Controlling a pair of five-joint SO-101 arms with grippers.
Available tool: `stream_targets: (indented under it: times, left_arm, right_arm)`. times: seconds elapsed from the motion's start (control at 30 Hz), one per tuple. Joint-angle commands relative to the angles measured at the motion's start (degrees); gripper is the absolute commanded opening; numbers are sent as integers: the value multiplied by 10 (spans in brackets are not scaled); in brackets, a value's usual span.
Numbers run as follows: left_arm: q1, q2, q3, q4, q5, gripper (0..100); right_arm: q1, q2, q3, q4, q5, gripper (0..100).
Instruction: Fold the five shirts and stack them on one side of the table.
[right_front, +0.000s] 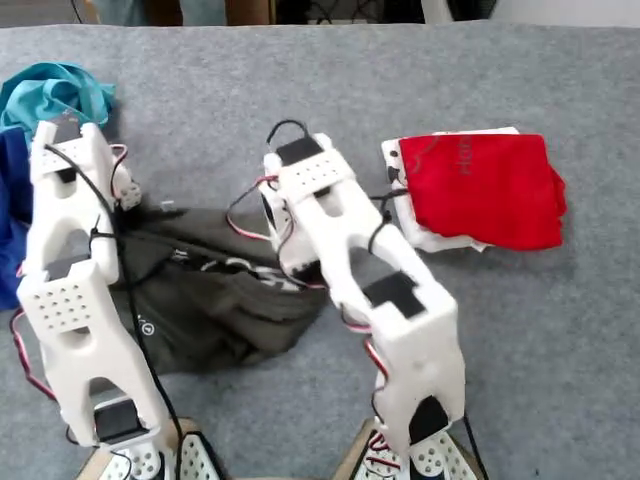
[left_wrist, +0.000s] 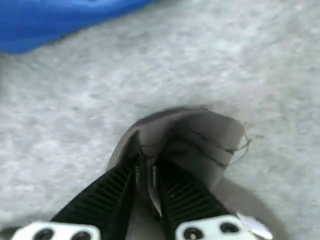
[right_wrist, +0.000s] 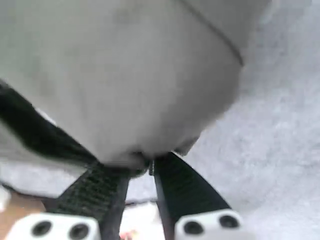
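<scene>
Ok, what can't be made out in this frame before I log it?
- Blue shirt: high view, cut off by the picture's edge, so its extent is unknown.
- White shirt: high view, mostly under the red shirt; how it's folded is hidden.
- Dark shirt: high view, the arms cover its left and right ends; right wrist view, too close to tell which part is pinched.

The table (right_front: 560, 330) under me is covered in a grey, felt-like cloth, evenly lit, with only soft shadows on it. Beyond the table's far edge I see a piece of brown wooden furniture (right_front: 250, 10), a dark gap (right_front: 340, 10) beside it, and a white surface (right_front: 540, 8) further along that edge. At the table's near edge a pale wooden board (right_front: 95, 468) shows.
</scene>
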Motion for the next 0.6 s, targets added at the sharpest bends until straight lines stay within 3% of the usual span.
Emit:
stream_targets:
  times: [0.0,0.27,0.57]
  left_arm:
    - [-49,-3,-5,27,-25,30]
    - [-85,-46,-58,127,-37,30]
    - [-123,-134,-57,177,-63,30]
  right_arm:
    - [42,-100,117,4,53,21]
    - [187,-203,232,7,192,21]
    - [192,-258,210,7,207,21]
